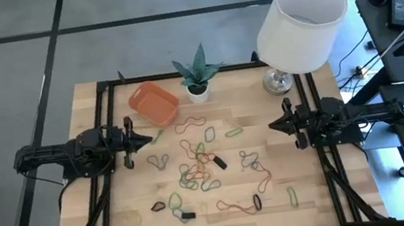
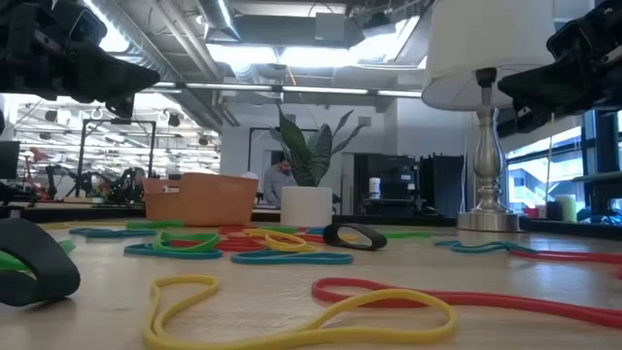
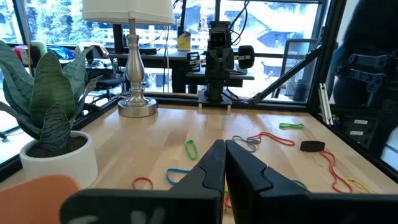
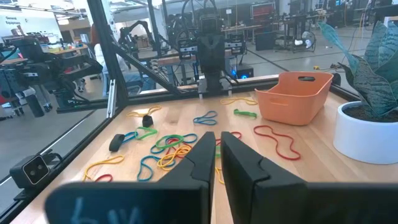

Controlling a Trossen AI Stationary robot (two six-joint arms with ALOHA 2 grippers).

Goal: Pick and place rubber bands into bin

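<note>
Many small rubber bands (image 1: 202,165) in mixed colours lie scattered flat on the wooden table, from its middle to its near edge; they also show in the right wrist view as rubber bands (image 4: 168,146). The orange bin (image 1: 154,102) stands on the table at the far left of the bands, seen too as the bin (image 4: 295,93). My left gripper (image 1: 150,139) hovers level at the table's left side, shut, with nothing held. My right gripper (image 1: 271,125) hovers level at the right side, its fingers nearly together, nothing between them.
A small plant in a white pot (image 1: 197,78) stands just right of the bin. A table lamp with a white shade (image 1: 296,19) stands at the far right corner. A black frame (image 1: 108,127) runs along the table's left, right and far edges.
</note>
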